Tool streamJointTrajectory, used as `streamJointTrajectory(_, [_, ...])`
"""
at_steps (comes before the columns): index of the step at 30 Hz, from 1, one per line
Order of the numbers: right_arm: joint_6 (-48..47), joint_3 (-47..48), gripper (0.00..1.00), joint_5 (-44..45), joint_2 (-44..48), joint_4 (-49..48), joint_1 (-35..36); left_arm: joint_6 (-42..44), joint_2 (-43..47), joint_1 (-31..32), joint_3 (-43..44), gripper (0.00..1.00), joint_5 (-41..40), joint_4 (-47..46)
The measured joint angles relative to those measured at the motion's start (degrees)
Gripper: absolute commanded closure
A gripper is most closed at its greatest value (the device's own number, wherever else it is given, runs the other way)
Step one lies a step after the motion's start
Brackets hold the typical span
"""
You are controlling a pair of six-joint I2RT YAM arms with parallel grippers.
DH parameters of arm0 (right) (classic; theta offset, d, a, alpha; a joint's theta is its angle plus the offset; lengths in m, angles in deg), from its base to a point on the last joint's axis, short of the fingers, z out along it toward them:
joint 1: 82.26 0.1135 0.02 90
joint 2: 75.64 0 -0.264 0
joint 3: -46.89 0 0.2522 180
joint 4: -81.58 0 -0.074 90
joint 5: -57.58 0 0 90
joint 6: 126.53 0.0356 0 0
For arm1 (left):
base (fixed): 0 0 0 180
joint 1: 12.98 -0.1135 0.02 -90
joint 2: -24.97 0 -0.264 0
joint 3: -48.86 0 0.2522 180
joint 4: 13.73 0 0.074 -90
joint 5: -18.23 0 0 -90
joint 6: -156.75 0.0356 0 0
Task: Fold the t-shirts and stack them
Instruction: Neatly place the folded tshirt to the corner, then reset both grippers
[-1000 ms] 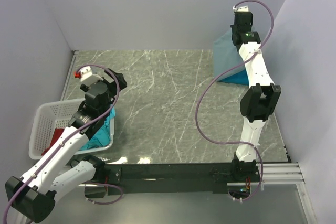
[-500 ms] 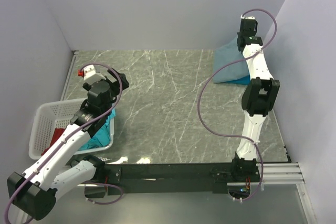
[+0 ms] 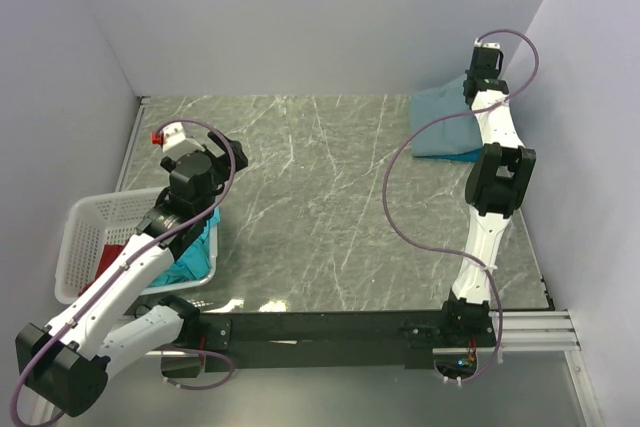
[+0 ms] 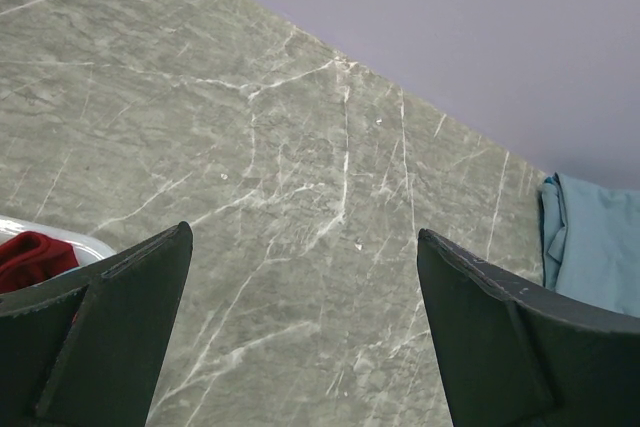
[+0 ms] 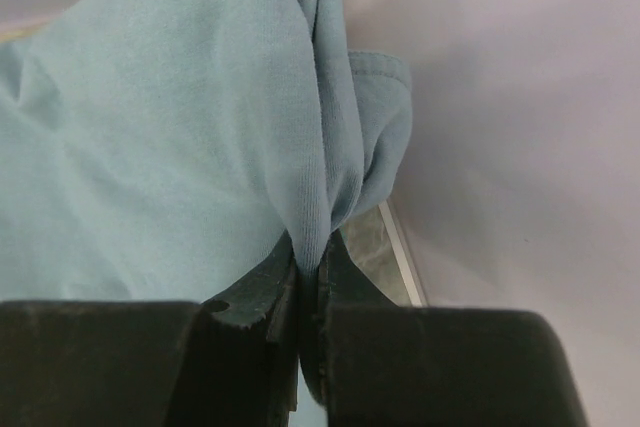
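A dusty grey-blue t-shirt [image 3: 442, 119] lies at the far right corner of the table, over a brighter teal-blue one [image 3: 462, 154]. My right gripper [image 5: 312, 259] is shut on a pinched fold of the grey-blue t-shirt [image 5: 150, 147] near the right wall; in the top view it [image 3: 478, 87] is at the shirt's far edge. My left gripper [image 4: 300, 277] is open and empty above bare table, near the basket; in the top view it [image 3: 222, 152] is at the left. A red t-shirt [image 3: 105, 257] and a turquoise one [image 3: 190, 252] lie in the basket.
A white lattice laundry basket [image 3: 85, 222] stands at the left near edge, under my left arm. Walls close in the table at the back, left and right. The grey-blue shirt also shows at the right edge of the left wrist view [image 4: 600, 247].
My right arm has come down and shifted a little right and toward the near edge, carrying the shirt's fold with it; the shirt has lowered and flattened. My left gripper has shifted slightly.
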Motion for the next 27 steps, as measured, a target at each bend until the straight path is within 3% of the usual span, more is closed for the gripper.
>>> streamJointTrajectory(9, [1.51, -0.09, 0.77, -1.44, -4.37, -1.90, -2.47, -0.72, -1.31, 0.00, 0.66, 0.01, 0.02, 0.68])
streamJointTrajectory(12, [2.19, -0.09, 0.44, -1.40, -4.48, -2.62, -2.91, -1.11, -1.57, 0.00, 1.01, 0.01, 0.04, 0.87])
streamJointTrajectory(13, [2.58, -0.09, 0.26, -1.20, -4.48, -3.19, -2.99, -1.20, -1.66, 0.00, 1.16, 0.01, 0.04, 0.94])
streamJointTrajectory(15, [3.48, -0.15, 0.16, -0.68, -4.46, -4.63, -3.08, -1.44, -1.79, 0.00, 1.40, 0.01, 0.02, 1.38])
streamJointTrajectory(21, [5.66, -4.09, 0.13, 0.24, -2.05, -6.80, -3.06, -2.56, -1.79, 0.00, 1.51, 0.01, 0.00, 2.32])
streamJointTrajectory(27, [9.94, -18.10, 0.11, -2.95, 10.27, -8.74, -2.47, -2.95, -1.09, 0.00, 1.51, 0.03, 0.33, 3.02])
